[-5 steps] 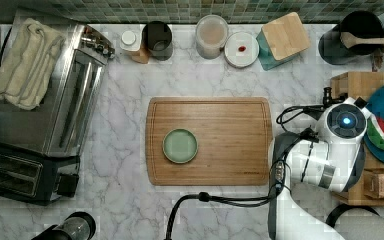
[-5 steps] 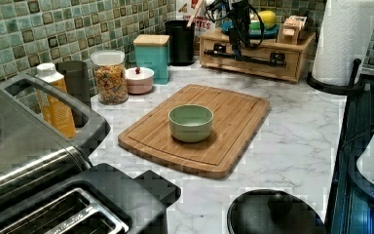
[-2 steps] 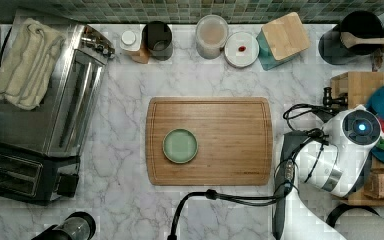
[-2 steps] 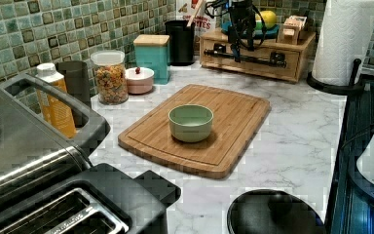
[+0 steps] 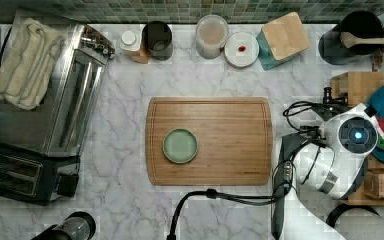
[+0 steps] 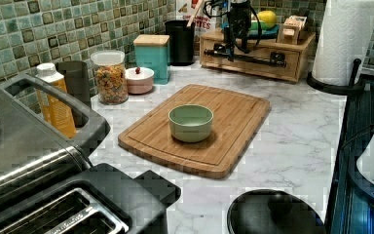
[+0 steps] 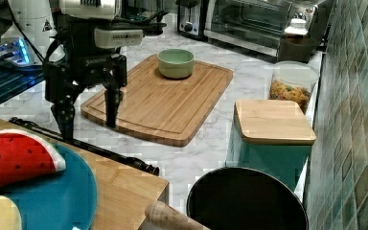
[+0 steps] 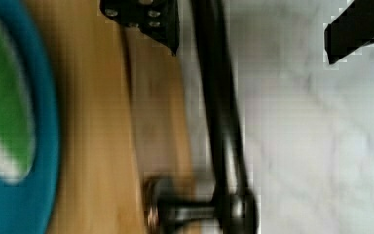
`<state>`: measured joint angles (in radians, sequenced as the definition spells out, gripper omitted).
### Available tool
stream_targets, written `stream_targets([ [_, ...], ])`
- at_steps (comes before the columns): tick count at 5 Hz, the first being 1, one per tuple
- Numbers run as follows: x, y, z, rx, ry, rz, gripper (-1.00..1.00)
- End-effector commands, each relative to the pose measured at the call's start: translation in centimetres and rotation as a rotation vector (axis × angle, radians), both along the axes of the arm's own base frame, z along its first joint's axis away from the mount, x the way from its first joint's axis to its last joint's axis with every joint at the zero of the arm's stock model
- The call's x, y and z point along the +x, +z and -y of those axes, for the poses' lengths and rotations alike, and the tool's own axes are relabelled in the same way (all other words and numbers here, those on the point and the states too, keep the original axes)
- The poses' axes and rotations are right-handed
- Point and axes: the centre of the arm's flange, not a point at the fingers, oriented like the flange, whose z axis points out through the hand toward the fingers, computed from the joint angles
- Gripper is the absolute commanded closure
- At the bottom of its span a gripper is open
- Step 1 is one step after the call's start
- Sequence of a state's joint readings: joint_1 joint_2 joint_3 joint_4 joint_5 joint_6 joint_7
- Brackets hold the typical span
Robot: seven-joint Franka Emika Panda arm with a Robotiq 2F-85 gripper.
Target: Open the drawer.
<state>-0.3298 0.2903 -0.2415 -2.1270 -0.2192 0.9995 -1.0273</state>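
Gripper: the gripper (image 7: 88, 122) points down over the drawer front in the right view, its two black fingers (image 7: 112, 103) spread apart, one on each side of the bar handle (image 7: 84, 146); nothing is clamped between them.
Wrist view of the gripper: one fingertip sits over the wood next to the bar handle (image 8: 219, 112), the other over the marble, with the bar running between them and clear of both.
Drawer: the drawer (image 6: 251, 57) is the front of a low light-wood box at the back of the counter in the left view, with its long black bar handle (image 6: 248, 56) across it; it looks flush with the box, though I cannot tell for sure.
On top of the box: a teal plate (image 7: 72, 191) carrying a toy watermelon slice (image 7: 14, 155).
Arm: the white arm (image 5: 340, 150) stands over the box at the top view's right, with black cables looping beside it.
Cutting board: the bamboo cutting board (image 5: 230, 130) lies mid-counter, well apart from the drawer.
Bowl: a pale green bowl (image 5: 180, 145) sits on the board, toward the top view's left.
Counter: white marble counter (image 5: 125, 100).
Back row: a cereal jar (image 6: 109, 78), a teal canister with a wooden lid (image 6: 152, 56) and a black utensil holder (image 6: 181, 41) stand along the tiled wall.
Toaster oven: a toaster oven (image 5: 55, 95) at the top view's left has a folded towel (image 5: 25, 62) on top.
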Motion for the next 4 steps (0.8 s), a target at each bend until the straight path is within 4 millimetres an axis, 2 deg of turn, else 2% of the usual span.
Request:
stream_targets([
  [1,-0.8,-5.3,0.6,0.094,0.014,0.01,-1.0],
  [2,-1.2,-6.3,0.3,0.093,0.002,-0.015,-1.0],
  [3,-1.3,-7.4,1.5,0.068,0.024,-0.014,-1.0],
  [4,-1.3,-7.3,1.0,0.065,0.028,-0.004,-1.0],
])
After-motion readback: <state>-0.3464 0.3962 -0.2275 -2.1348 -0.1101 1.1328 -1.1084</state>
